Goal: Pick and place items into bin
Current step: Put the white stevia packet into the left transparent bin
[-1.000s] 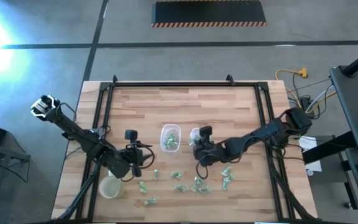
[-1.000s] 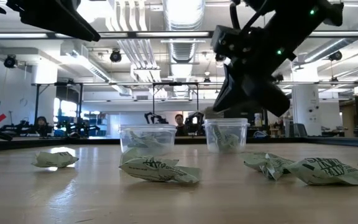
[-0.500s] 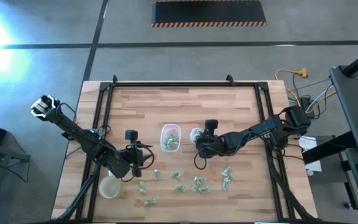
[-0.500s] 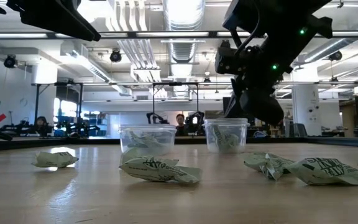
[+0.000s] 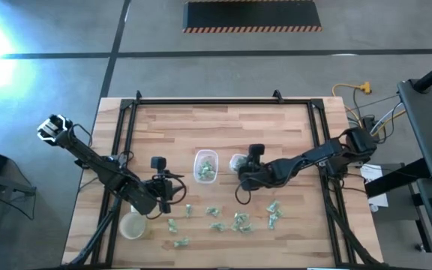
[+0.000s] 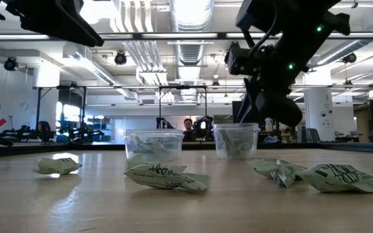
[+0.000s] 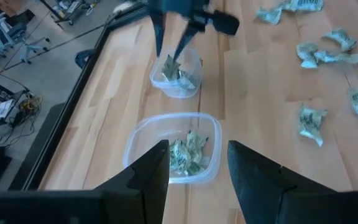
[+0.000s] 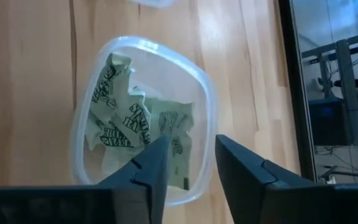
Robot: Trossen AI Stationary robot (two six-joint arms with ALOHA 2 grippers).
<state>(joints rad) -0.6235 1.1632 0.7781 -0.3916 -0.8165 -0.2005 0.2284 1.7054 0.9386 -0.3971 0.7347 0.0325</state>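
The right gripper [image 5: 240, 166] is being held directly over the right-hand clear tub [image 8: 143, 118], fingers [image 8: 151, 171] spread apart and gripping nothing; a crinkly wrapped piece [image 8: 174, 124] is seen lying in the tub just beyond the fingertips, among several other pale-green and white wrapped pieces. In the left wrist view the two dark fingers [image 7: 158, 31] of that gripper are seen pointing down into this tub [image 7: 178, 76], parted.

A second clear tub [image 5: 206, 166] is being shown just left of the first one, also holding wrapped pieces [image 7: 186, 154]. More wrapped pieces [image 5: 238, 221] are lying scattered on the wooden table [image 5: 223, 127], on the near side of the two tubs, well apart from them; from the low view they are seen as crumpled packets [image 6: 167, 177] in front of the tubs [image 6: 153, 144].

The left gripper [image 5: 177, 192] is being held above the table, to the left of and nearer than the second tub, fingers [image 7: 146, 177] spread and empty. A pale round cup [image 5: 132, 225] is sitting near the left arm, well apart from the tubs.
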